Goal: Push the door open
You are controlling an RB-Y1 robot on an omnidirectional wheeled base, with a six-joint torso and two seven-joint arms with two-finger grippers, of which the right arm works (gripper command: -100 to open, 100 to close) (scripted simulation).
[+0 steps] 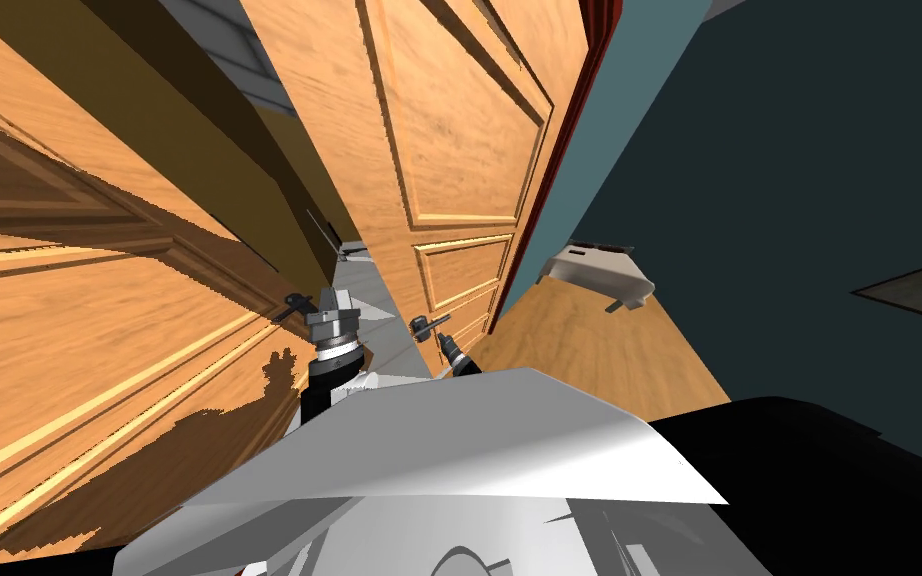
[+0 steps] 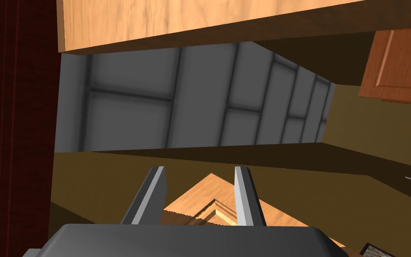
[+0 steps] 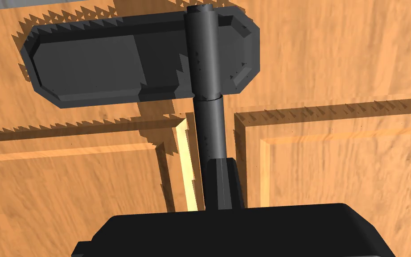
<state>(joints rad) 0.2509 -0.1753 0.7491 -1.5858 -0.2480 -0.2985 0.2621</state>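
A panelled wooden door [image 1: 449,150] stands ajar ahead of me, its edge toward me. Its dark lever handle [image 1: 427,323] is low on the near edge. My right gripper [image 1: 446,345] is right at that handle. In the right wrist view the dark handle plate [image 3: 111,67] sits on the door face [image 3: 334,178], and the lever [image 3: 205,89] runs down to my right gripper [image 3: 220,178], whose fingers are pressed together at the lever's end. My left gripper [image 1: 334,298] hovers in the gap beside the door, and in its own view the left gripper [image 2: 200,180] is open and holds nothing.
A second large wooden door [image 1: 69,300] with its own dark handle [image 1: 294,303] lies close on the left. A dark red frame [image 1: 574,130] and a teal wall [image 1: 649,100] border the door. A white box [image 1: 599,272] sits on the wooden floor to the right. Beyond the gap is a grey tiled floor [image 2: 178,102].
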